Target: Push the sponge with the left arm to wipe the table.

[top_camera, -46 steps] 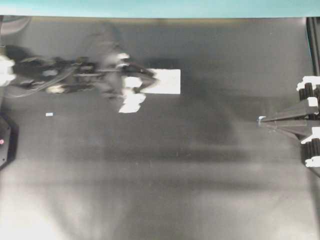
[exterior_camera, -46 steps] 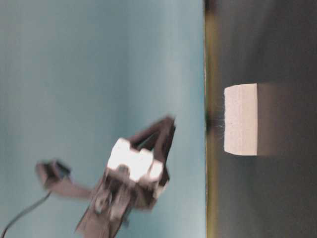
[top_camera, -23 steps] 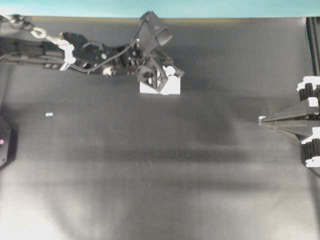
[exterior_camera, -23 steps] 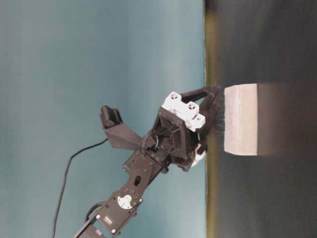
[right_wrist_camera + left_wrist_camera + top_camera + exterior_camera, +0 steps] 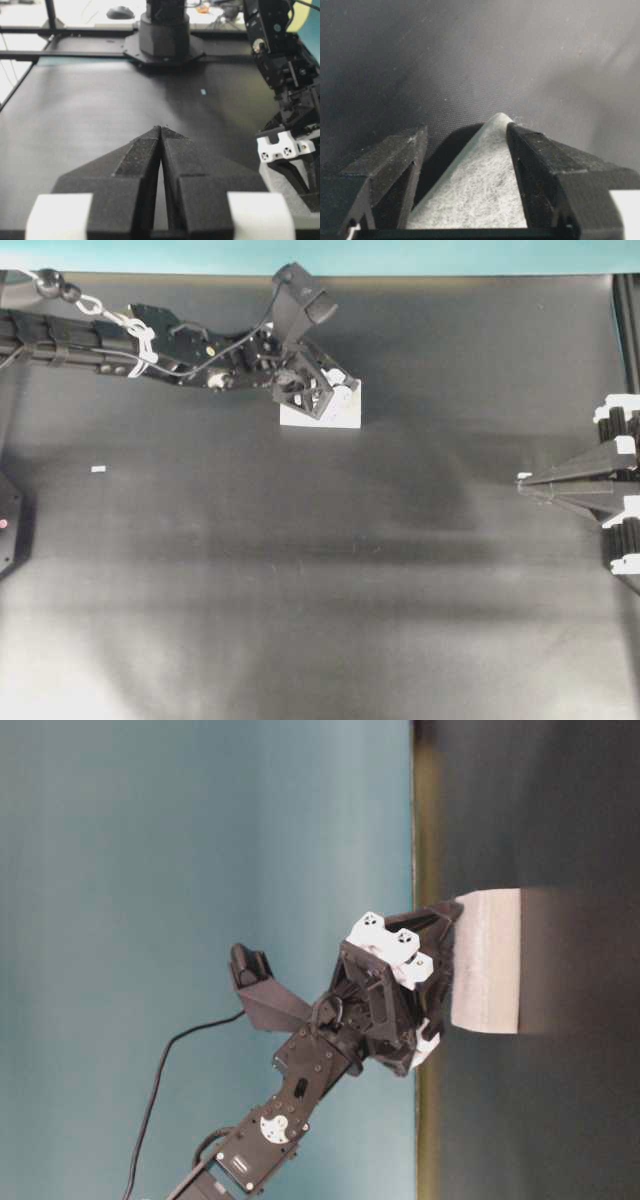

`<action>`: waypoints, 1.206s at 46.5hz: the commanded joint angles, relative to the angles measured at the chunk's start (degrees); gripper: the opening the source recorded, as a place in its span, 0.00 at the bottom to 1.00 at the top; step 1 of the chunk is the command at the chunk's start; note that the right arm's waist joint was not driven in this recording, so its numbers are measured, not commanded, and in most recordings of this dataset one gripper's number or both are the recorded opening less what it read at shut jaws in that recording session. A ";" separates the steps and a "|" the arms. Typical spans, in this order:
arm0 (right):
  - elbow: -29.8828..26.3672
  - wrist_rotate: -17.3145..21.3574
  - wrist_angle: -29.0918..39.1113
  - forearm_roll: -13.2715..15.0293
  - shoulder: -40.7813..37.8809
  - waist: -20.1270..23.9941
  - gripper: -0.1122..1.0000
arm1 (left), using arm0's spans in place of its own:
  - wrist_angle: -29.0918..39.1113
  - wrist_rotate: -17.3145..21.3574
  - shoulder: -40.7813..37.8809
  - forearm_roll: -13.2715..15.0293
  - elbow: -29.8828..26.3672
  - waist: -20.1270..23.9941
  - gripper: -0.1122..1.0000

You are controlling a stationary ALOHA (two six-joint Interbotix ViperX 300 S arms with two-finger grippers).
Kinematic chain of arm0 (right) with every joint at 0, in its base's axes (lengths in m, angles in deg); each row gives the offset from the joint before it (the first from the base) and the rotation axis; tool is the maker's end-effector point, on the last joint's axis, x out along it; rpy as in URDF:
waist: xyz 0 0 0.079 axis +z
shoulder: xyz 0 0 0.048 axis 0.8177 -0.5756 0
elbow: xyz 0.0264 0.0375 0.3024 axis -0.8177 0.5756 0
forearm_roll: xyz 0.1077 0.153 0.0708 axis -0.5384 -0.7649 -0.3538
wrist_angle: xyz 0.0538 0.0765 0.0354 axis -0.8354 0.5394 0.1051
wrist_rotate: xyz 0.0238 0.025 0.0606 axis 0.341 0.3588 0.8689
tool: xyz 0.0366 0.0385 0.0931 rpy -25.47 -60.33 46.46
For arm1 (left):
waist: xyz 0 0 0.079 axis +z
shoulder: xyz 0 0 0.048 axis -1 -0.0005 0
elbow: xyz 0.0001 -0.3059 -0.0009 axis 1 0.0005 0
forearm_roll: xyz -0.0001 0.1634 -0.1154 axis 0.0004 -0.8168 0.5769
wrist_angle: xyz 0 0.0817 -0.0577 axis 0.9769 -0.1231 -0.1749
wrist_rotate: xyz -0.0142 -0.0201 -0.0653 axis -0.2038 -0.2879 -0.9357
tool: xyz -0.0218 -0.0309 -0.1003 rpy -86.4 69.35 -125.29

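Claw fingers of the left arm (image 5: 150, 335) are black, wedge-shaped and rough-surfaced, and the left claw (image 5: 470, 145) stands spread, straddling one corner of the sponge (image 5: 335, 412) without clamping it: in the left wrist view the right finger lies against the sponge's edge while a dark gap shows beside the left one. That corner of the sponge rises between the fingers as a pale grey-white triangle with a matted, fibrous texture. From overhead the sponge is a small flat white rectangular block lying on the table (image 5: 320, 590) toward the far edge, near the teal strip (image 5: 400, 255), with the claw's black latticed frame and white patches covering its left part. In the table-level view the sponge (image 5: 490, 960) looks thick, with a faintly fuzzy side, and the claw touches the end of it. The table is a matte black sheet with a faint woven weave and soft grey sheen. A tiny white fleck (image 5: 98, 469) lies well apart at the left. The right claw (image 5: 161, 131) rests at the table's right side, its two pointed black foam-like fingers pressed together at the tips, gripping nothing, with white ribbed blocks behind.
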 commanded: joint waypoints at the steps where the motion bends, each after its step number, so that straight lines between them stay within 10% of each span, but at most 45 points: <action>1: -0.35 0.00 -0.53 -0.09 -0.35 0.00 0.10 | -0.18 -0.26 0.35 -0.26 0.97 -0.70 0.64; 56: 0.53 -0.26 -0.44 -0.09 -0.18 0.00 0.10 | -1.05 -10.90 16.52 -0.26 23.91 -16.08 0.64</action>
